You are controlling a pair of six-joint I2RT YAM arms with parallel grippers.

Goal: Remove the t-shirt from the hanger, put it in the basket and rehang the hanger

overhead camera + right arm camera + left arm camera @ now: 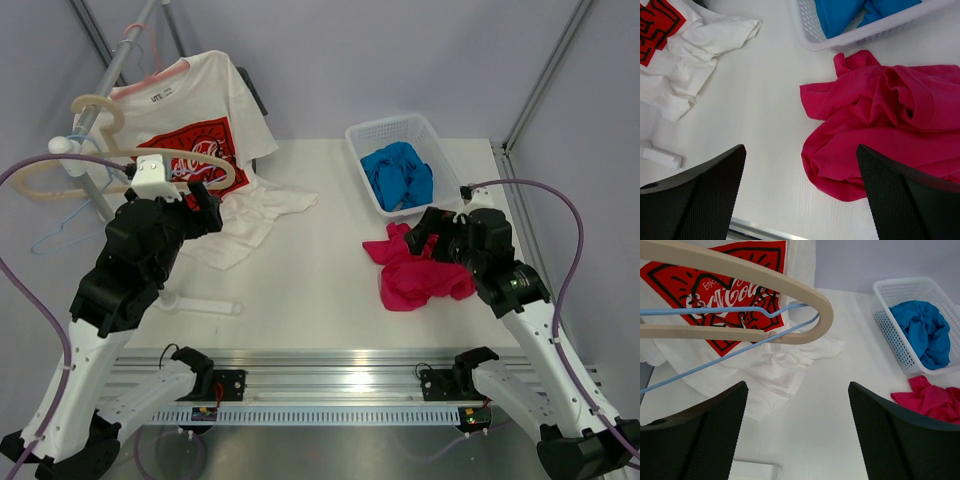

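Note:
The magenta-red t-shirt point(420, 278) lies crumpled on the table at the right, apart from the hanger; it fills the right of the right wrist view point(880, 125) and shows at the edge of the left wrist view point(932, 400). The bare beige wooden hanger point(740, 270) hangs on the rack at the left point(230, 170). My left gripper point(205, 205) is open and empty just below the hanger's end point(797, 430). My right gripper point(420, 235) is open and empty over the t-shirt's left edge point(800, 195).
A white Coca-Cola print t-shirt point(200, 140) hangs from the rack and drapes onto the table. Thin blue wire hangers point(60, 235) hang beside the wooden one. A white basket point(430, 130) holding blue cloth point(400, 175) stands at the back right. A small white object point(200, 303) lies near the left arm.

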